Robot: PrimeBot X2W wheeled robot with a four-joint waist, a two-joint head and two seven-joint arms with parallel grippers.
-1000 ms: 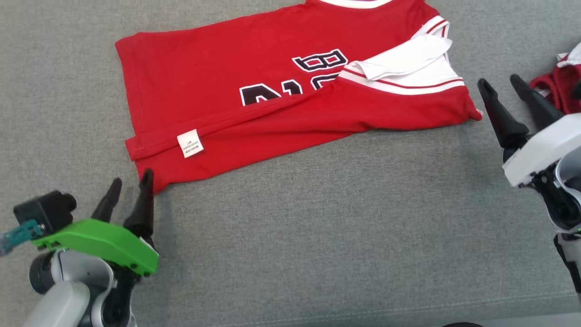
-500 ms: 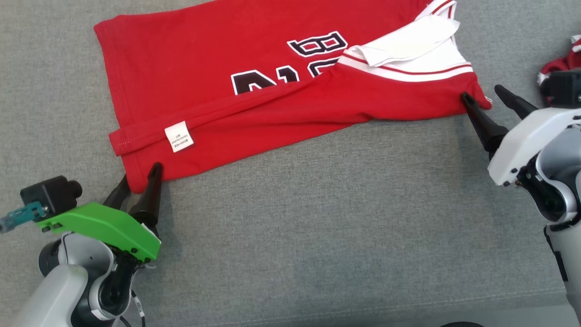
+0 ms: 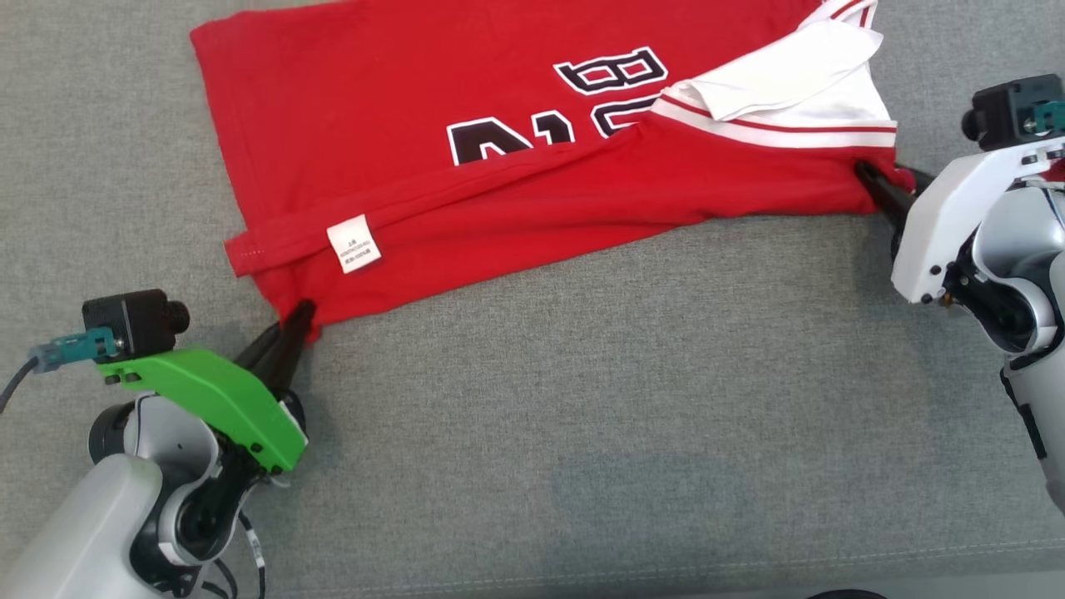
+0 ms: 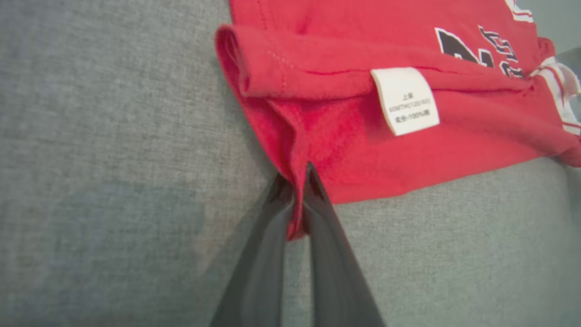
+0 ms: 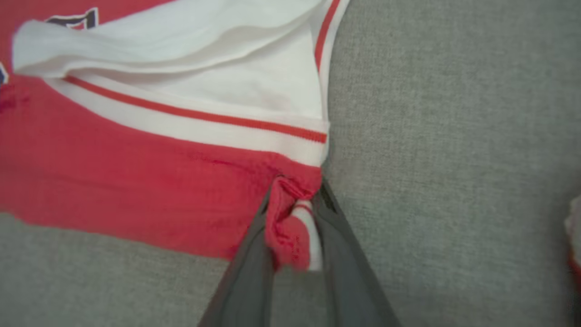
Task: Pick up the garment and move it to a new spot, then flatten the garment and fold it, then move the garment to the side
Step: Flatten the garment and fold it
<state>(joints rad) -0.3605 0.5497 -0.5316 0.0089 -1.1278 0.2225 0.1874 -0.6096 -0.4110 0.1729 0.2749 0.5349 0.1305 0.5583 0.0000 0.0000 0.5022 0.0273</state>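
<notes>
Across the grey cloth surface (image 3: 582, 399) before us the garment (image 3: 433, 125) lies spread and partly folded, our left gripper (image 3: 291, 326) pinched tight on its near left corner and our right gripper (image 3: 884, 185) clamped on the bunched corner at its right end.

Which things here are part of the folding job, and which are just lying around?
Job: the garment, pinched at its corners by the left gripper and the right gripper.
Lying about: a red and white scrap at the right wrist view's edge; the grey surface underneath.
</notes>
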